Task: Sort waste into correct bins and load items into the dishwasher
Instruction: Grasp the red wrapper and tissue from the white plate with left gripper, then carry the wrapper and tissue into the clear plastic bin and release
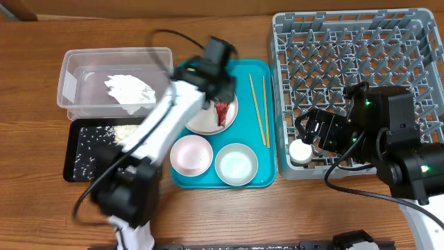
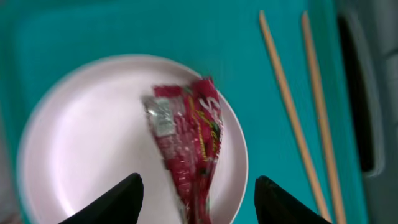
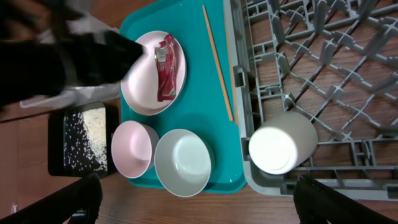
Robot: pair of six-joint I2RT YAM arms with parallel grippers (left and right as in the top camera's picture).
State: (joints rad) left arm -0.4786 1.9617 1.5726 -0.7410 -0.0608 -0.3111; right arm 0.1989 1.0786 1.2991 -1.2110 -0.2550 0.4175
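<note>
Wrapper [image 2: 186,137] sits on plate [image 2: 81,137], centre frame; my left gripper [image 2: 199,186] spread astride it, lined up to pinch. Right gripper [image 3: 199,190] spread too, cup [image 3: 280,143] lying in rack [image 3: 348,74] corner.

The overhead camera looks straight down from well above the counter [image 1: 41,208] and takes in the whole layout. The left wrist camera faces down from very close over the large white plate [image 2: 81,143], snack wrapper [image 2: 189,143] and chopsticks [image 2: 292,118]. The right wrist camera sits higher, facing down across the dish rack [image 3: 238,74] corner and teal tray [image 3: 193,106]. All three share that plate.
</note>
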